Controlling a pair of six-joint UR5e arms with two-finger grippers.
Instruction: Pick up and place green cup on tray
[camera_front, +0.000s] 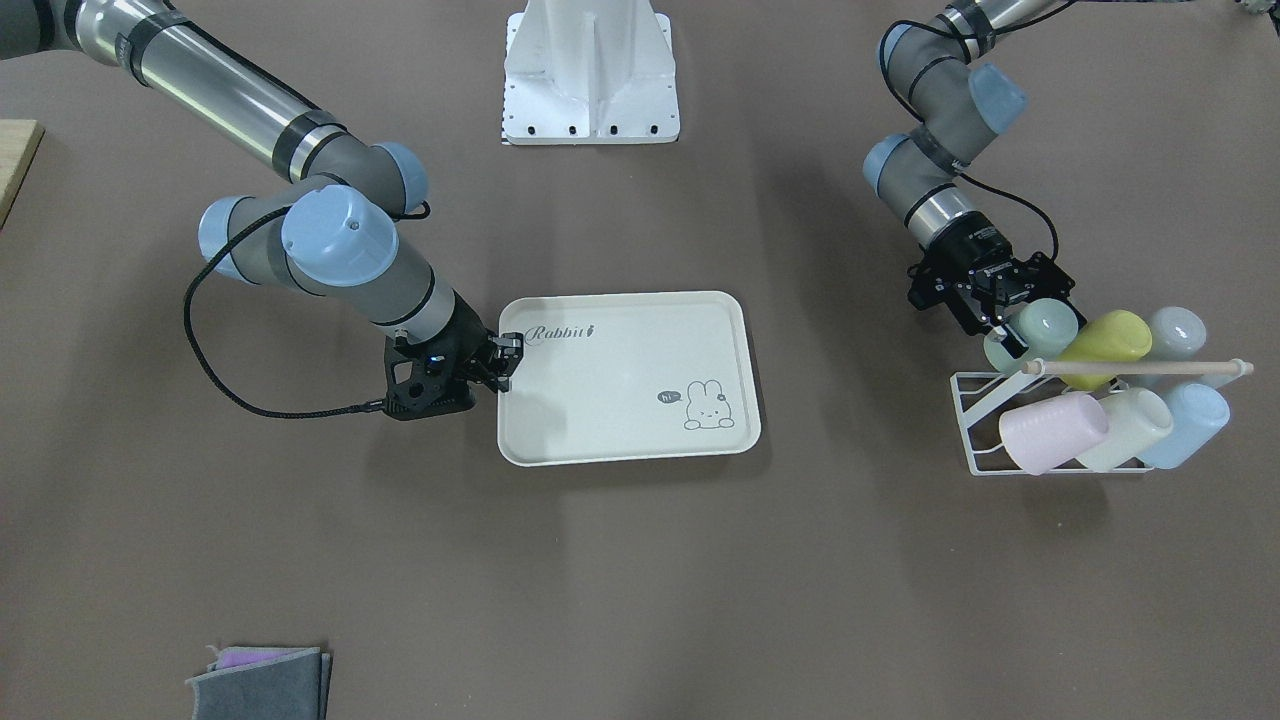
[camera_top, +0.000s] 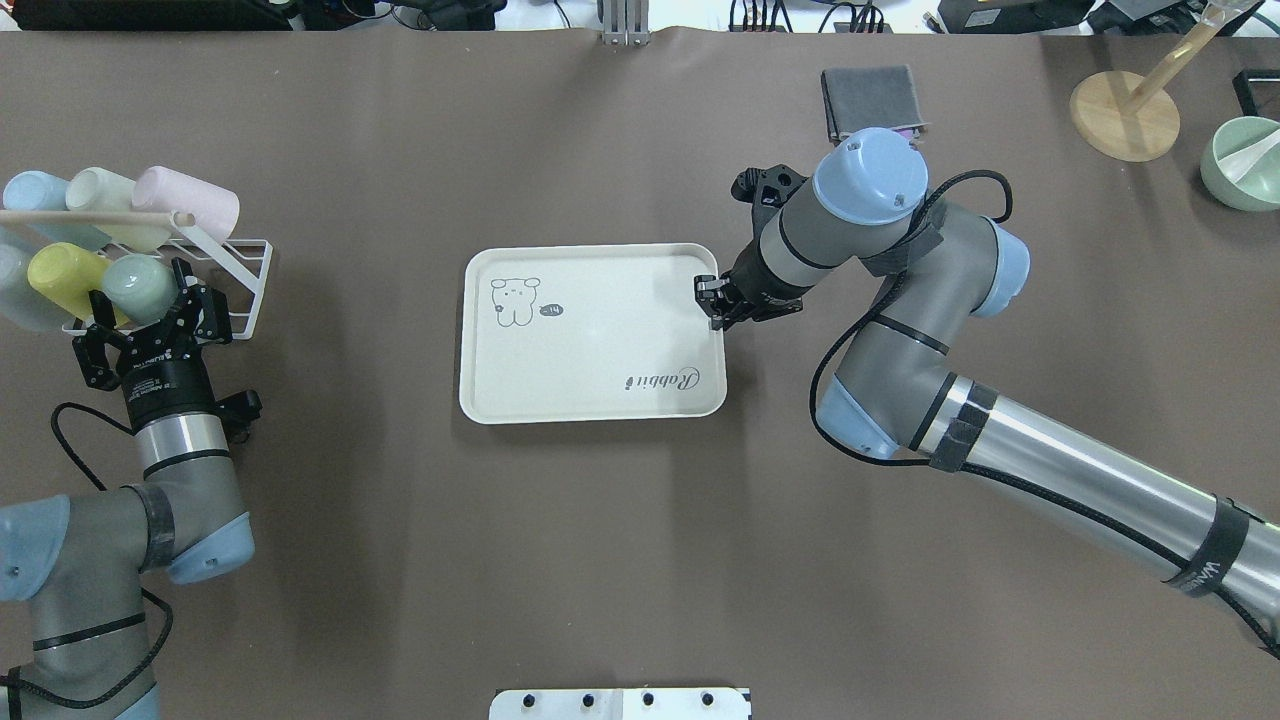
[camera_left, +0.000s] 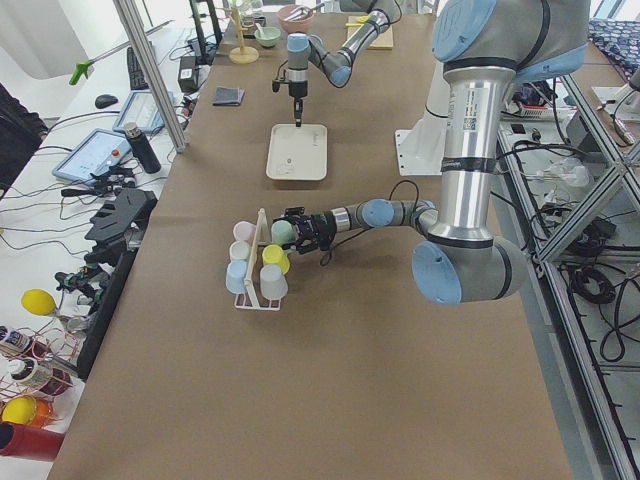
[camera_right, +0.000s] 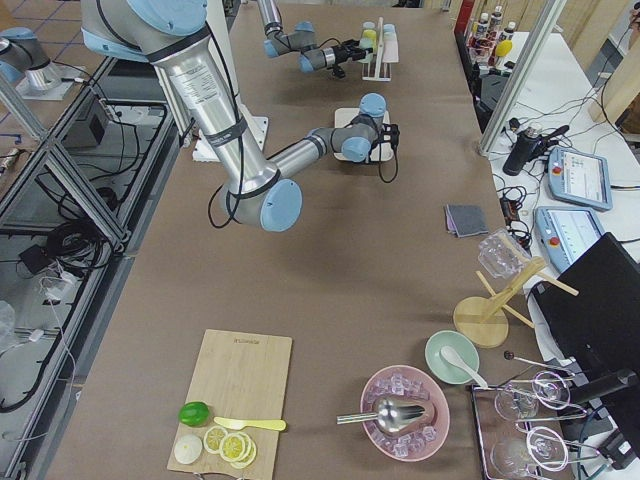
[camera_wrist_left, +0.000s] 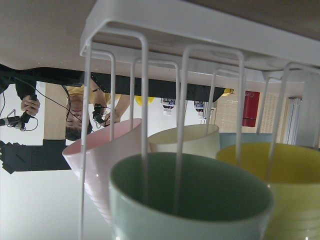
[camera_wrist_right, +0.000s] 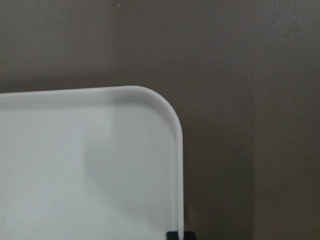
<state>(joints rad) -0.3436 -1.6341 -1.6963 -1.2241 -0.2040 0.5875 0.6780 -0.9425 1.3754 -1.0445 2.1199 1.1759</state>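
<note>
The green cup (camera_top: 140, 285) hangs upside down at a tilt in a white wire rack (camera_top: 255, 290) at the table's left end, its mouth down toward the table. My left gripper is open, its fingers spread on either side of the cup's body. In the left wrist view the green cup (camera_wrist_left: 190, 200) fills the lower frame behind the rack's wires. The cream tray (camera_top: 590, 330) with the rabbit print lies mid-table. My right gripper (camera_top: 712, 303) is shut on the rim of the tray's short edge (camera_front: 505, 362), near the middle of that edge.
The rack also holds a lime cup (camera_front: 1105, 345), a pink cup (camera_front: 1050, 430), a cream cup (camera_front: 1125, 428) and pale blue ones under a wooden dowel. A folded grey cloth (camera_top: 870, 100), a wooden stand (camera_top: 1125, 115) and a green bowl (camera_top: 1240, 165) sit far right.
</note>
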